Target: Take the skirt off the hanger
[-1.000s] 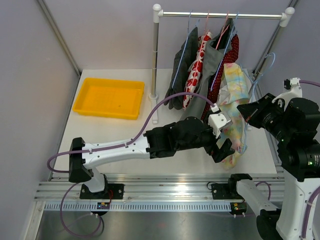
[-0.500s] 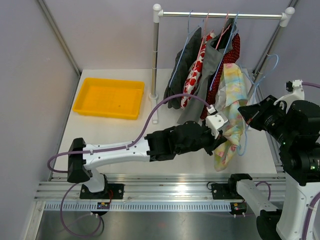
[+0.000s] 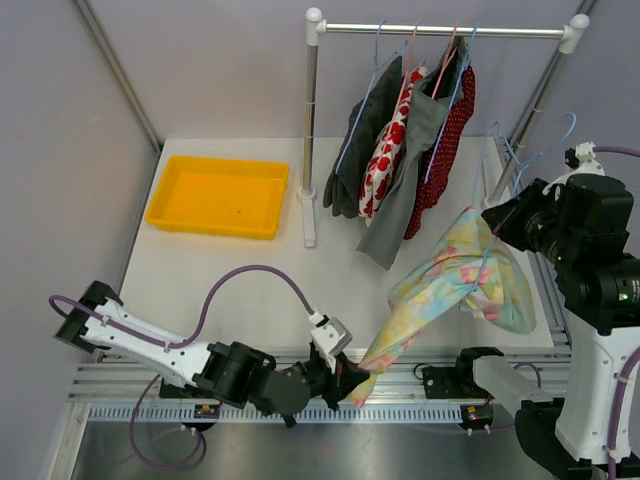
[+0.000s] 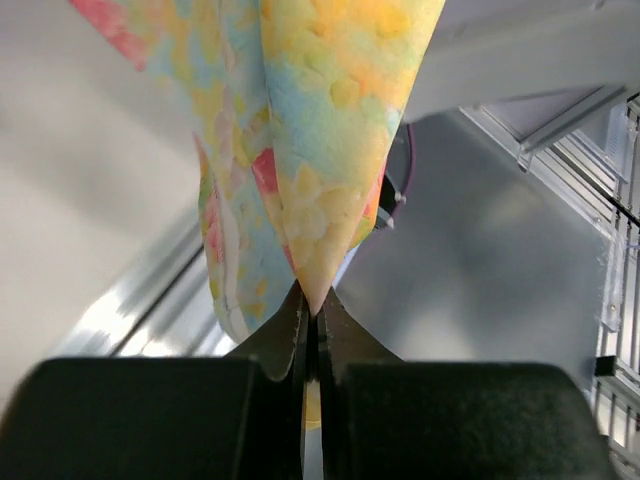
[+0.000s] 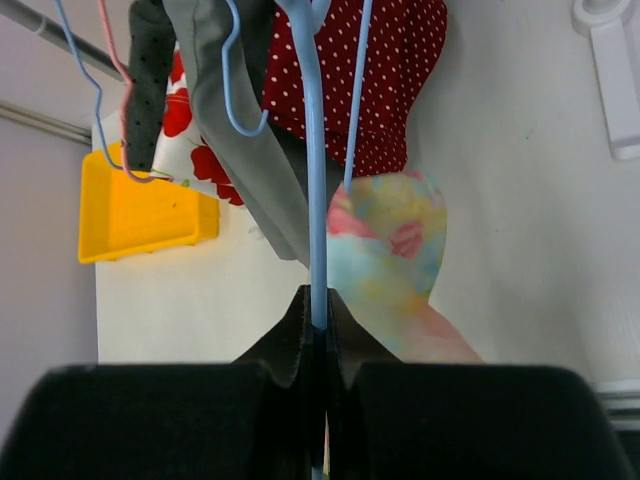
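Observation:
The skirt (image 3: 450,285) is pastel floral cloth, pulled out in a long diagonal from the right side toward the near table edge. Its upper end hangs on a light blue wire hanger (image 3: 497,150). My right gripper (image 3: 495,225) is shut on that hanger (image 5: 316,200), with the skirt (image 5: 385,250) just beyond its fingers. My left gripper (image 3: 352,385) sits low by the front rail, shut on the skirt's lower corner. In the left wrist view the cloth (image 4: 320,130) tapers to a point pinched between the closed jaws of the left gripper (image 4: 311,312).
A clothes rack (image 3: 440,30) at the back carries several other garments (image 3: 400,140) on hangers, its post (image 3: 310,130) standing mid-table. A yellow tray (image 3: 218,195) lies at the back left. A metal rail (image 3: 200,380) runs along the near edge.
The left gripper closed on the skirt's lower edge and pulled back to the near rail, stretching the cloth out. The right gripper with the hanger shifted slightly right.

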Robot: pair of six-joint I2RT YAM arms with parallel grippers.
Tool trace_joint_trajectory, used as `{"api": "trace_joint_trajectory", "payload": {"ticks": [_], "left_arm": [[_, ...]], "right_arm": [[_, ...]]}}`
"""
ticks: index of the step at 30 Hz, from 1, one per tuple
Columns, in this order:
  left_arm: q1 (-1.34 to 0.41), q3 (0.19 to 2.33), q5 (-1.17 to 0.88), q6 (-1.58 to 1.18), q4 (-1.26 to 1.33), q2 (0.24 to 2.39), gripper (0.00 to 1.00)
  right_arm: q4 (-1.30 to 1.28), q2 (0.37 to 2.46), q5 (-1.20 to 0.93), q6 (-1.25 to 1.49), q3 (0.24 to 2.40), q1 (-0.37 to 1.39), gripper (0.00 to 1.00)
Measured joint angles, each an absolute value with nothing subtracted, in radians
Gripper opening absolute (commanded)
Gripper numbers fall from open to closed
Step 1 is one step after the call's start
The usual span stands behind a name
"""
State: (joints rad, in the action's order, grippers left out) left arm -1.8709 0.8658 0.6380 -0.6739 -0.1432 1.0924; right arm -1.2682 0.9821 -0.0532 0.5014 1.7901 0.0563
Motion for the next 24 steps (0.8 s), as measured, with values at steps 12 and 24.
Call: {"api": "trace_joint_trajectory", "payload": {"ticks": [12, 24], "left_arm": [[-2.047, 0.794, 0.741, -1.097, -0.559, 1.258, 0.0], [-1.771, 1.076, 0.889, -0.821, -0.847, 0.978, 0.0]], "right_arm": [[-1.106, 1.169, 0.117, 0.422, 1.912, 0.049, 0.0], [-0.964, 1.324, 0.138, 0.373, 2.017, 0.049, 0.0]]}}
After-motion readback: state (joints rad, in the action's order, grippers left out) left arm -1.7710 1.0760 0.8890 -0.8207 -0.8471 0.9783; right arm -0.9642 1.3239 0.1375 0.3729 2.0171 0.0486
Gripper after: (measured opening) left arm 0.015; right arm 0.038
